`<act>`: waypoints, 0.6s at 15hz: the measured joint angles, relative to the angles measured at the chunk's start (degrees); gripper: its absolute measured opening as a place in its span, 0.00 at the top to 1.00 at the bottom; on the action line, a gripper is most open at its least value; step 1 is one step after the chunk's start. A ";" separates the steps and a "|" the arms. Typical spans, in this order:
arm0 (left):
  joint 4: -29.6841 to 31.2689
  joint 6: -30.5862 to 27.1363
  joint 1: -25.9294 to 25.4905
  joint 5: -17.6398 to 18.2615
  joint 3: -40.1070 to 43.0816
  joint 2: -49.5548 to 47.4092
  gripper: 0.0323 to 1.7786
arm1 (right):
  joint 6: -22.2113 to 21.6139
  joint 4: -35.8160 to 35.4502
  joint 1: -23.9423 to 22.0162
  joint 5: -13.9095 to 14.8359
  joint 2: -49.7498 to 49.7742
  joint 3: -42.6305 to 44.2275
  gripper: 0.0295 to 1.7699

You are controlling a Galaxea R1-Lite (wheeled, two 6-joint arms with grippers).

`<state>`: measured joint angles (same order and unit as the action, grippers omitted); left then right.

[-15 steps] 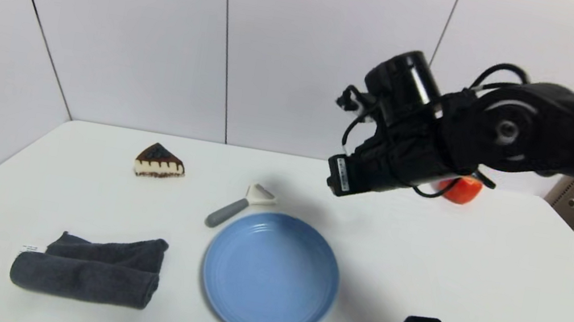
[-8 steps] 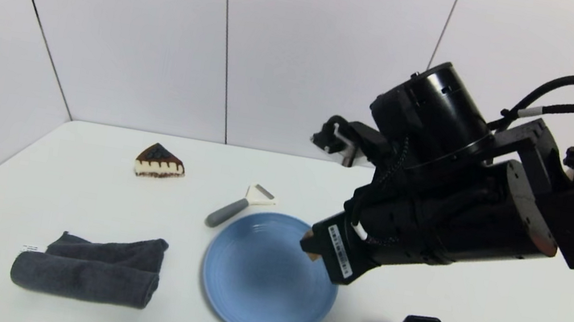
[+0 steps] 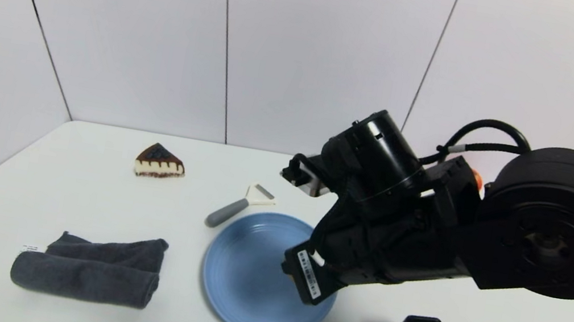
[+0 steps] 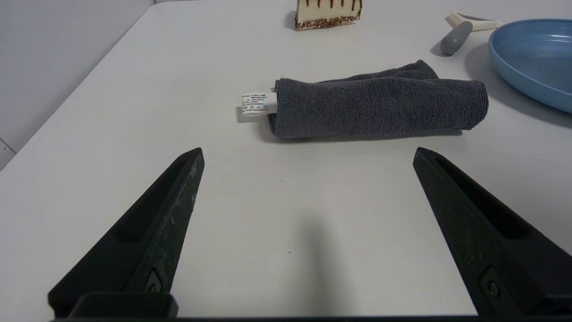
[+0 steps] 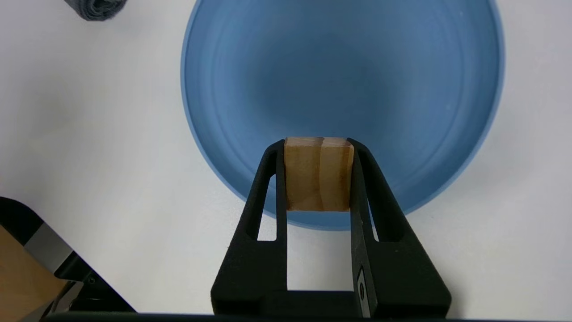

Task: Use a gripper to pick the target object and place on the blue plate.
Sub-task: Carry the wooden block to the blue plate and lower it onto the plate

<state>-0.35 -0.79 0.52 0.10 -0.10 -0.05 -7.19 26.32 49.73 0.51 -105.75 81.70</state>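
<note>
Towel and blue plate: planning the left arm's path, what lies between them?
Bare table only, by the head view, between the towel and the blue plate.

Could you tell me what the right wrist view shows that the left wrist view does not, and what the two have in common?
Only the right wrist view shows the right pincer shut on the wooden cube, held over the plate's edge. Only the left wrist view shows the left pincer open above bare table, the cake slice and the peeler. Both show the blue plate, the grey towel and the white table.
</note>
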 joint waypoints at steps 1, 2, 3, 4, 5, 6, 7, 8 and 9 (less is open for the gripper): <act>0.00 0.00 0.00 -0.02 0.00 0.00 0.05 | 0.00 -0.20 0.02 0.00 -0.98 0.00 0.79; 0.00 0.00 0.00 0.00 0.00 0.00 0.05 | 0.00 -0.63 0.05 0.04 -1.96 0.02 0.79; 0.00 0.00 0.00 0.00 0.00 0.00 0.05 | 0.00 -0.78 -0.04 0.06 -2.79 0.10 0.79; 0.00 0.00 0.00 0.00 0.00 0.00 0.05 | 0.06 -1.00 -0.20 0.20 -3.78 0.13 0.79; 0.00 0.02 0.00 0.00 0.00 0.00 0.05 | 0.11 -1.07 -0.30 0.20 -4.52 0.16 0.79; 0.00 0.00 0.00 0.00 0.00 0.00 0.05 | 0.11 -1.38 -0.33 0.12 -5.13 0.22 0.75; 0.00 0.00 0.00 0.00 0.00 0.00 0.05 | 0.04 -2.29 -0.30 0.15 -5.74 0.22 0.66; 0.02 0.00 0.00 0.01 0.00 0.00 0.05 | 0.02 -4.08 -0.30 0.33 -6.31 0.22 0.58; 0.00 0.00 0.00 0.00 0.00 0.00 0.05 | 0.02 -5.44 -0.28 0.54 -6.66 0.22 0.52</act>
<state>-0.35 -0.79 0.52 0.10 -0.10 -0.05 -7.17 20.88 49.45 1.05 -112.41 81.92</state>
